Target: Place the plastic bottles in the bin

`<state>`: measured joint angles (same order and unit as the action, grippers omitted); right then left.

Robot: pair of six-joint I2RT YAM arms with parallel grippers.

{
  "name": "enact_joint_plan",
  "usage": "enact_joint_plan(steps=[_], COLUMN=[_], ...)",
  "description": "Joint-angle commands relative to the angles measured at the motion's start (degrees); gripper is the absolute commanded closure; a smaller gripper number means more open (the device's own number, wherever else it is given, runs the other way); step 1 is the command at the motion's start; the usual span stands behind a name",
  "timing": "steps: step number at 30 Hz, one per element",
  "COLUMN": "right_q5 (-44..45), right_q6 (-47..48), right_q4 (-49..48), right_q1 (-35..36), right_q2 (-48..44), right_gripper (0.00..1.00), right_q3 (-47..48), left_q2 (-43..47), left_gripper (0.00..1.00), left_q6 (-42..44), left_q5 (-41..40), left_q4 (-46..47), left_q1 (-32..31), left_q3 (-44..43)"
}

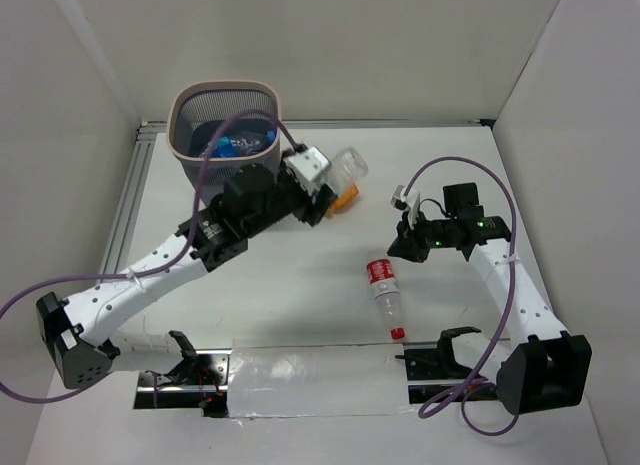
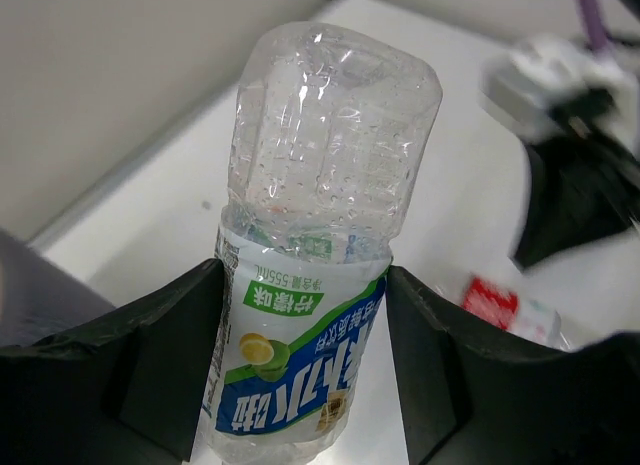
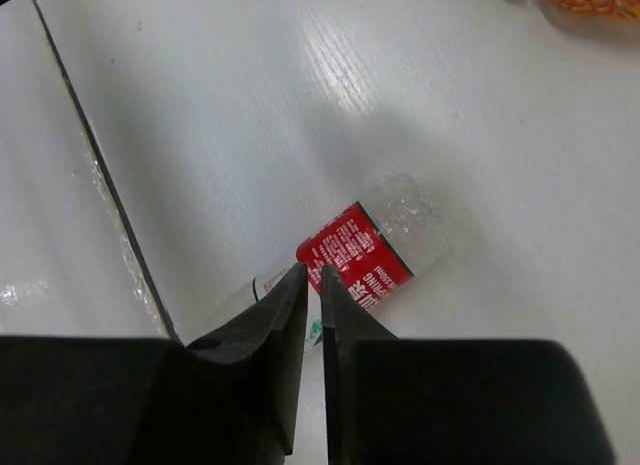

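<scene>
Bottle with blue label (image 2: pixel 320 235) sits clamped in left hand (image 2: pixel 305 285) near bin (image 1: pixel 225 88); right hand (image 3: pixel 312 275) closed, empty.

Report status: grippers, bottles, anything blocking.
Left gripper shut on clear bottle, near bin. Right gripper shut, empty, near red-label bottle. Orange bottle loose nearby. Bin mouth unobstructed.

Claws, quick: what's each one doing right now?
Left claw: closed on the clear bottle with the blue-green label.
Right claw: closed, holding nothing.

Bin (image 1: pixel 225 86) stands back-left (bottles (image 1: pixel 238 143) inside); one bottle (image 1: pixel 385 290) centre.
</scene>
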<state>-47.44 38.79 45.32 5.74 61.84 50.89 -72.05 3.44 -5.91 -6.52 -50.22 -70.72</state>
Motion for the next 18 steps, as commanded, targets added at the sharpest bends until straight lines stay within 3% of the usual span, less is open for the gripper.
enact_joint_plan(steps=[1, 5, 8, 12, 16, 18], right_q5=[-0.99, 0.15, 0.76, 1.82, 2.35, 2.35], right_q6=[0.67, 2.16, 2.79, 3.31, 3.31, 3.31], right_q4=[-1.64, -1.64, -1.11, -0.58, -0.58, -0.58], right_q1=[-0.29, -0.29, 0.24, 0.24, 0.24, 0.24], right_q2=[-0.50, -1.02, -1.02, -1.02, -1.02, -1.02], right_gripper=[0.81, 0.64, 0.53, 0.51, 0.49, 0.31], right_q3=[0.26, -0.27, -0.27, -0.27, -0.80, -0.80], left_q2=[1.39, 1.39, -2.47, -6.51, -8.45, -9.33], left_gripper=[0.94, 0.94, 0.94, 0.93, 0.93, 0.89], left_q6=[-4.31, -9.59, -12.14, -16.52, -17.07, -17.07], left_q5=[0.01, 1.08, -0.77, 2.55, 3.10, 0.47], left_q4=[9.21, 19.24, 21.63, 23.75, 23.05, 22.26], left_q1=[7.64, 16.87, 22.77, 29.72, 32.19, 33.86], left_q3=[-3.98, -5.47, -9.34, -14.87, -16.91, -16.91])
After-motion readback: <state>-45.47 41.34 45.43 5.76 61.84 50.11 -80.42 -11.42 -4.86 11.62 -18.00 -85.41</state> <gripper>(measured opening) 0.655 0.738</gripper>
